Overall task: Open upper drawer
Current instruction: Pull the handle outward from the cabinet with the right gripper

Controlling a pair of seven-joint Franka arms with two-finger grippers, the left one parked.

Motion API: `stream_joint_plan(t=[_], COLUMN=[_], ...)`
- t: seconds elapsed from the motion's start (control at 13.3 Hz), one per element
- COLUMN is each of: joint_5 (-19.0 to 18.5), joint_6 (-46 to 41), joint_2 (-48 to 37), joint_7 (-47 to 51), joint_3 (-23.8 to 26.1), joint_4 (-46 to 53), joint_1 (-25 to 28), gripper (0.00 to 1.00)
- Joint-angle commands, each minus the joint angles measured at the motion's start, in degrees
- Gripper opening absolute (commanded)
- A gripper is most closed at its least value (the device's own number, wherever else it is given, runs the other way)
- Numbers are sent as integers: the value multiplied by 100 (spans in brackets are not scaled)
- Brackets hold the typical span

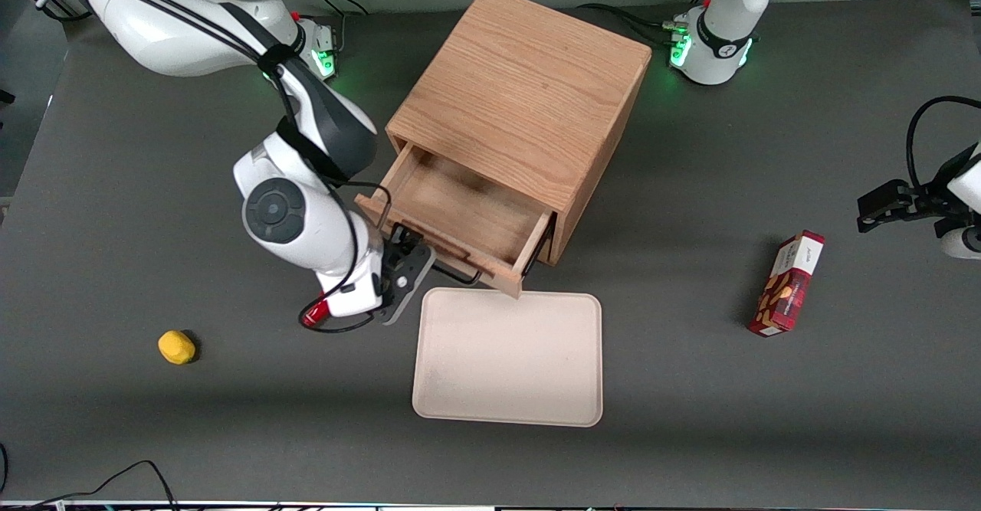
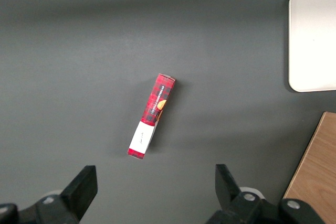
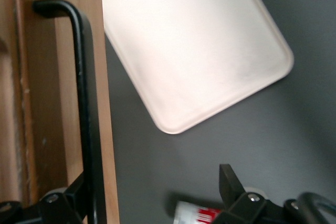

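Beside the end effector (image 1: 410, 254), upper drawer (image 1: 460, 216) stands open.

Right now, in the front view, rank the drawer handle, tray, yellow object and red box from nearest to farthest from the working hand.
From the hand:
1. Drawer handle, right at the hand.
2. Tray, just nearer the camera.
3. Yellow object, toward the working arm's end.
4. Red box, toward the parked arm's end.

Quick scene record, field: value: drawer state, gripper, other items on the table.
upper drawer: pulled well out of the cabinet, inside looks empty
handle: thin black wire bar on the drawer front
gripper: at the handle, fingers open around the bar
tray: in front of the drawer, empty
red box: toward the parked arm's end
yellow object: toward the working arm's end
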Motion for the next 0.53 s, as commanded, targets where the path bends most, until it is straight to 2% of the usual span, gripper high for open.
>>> stream_joint_plan(t=[0.0,0.45], joint_5=[-68,-59], joint_6=[-5,434], joint_2=[93,128], joint_7=[-369,-818], joint_3=[-244,-631], joint_4=[384,507], joint_1=[48,-5], gripper=[100,100])
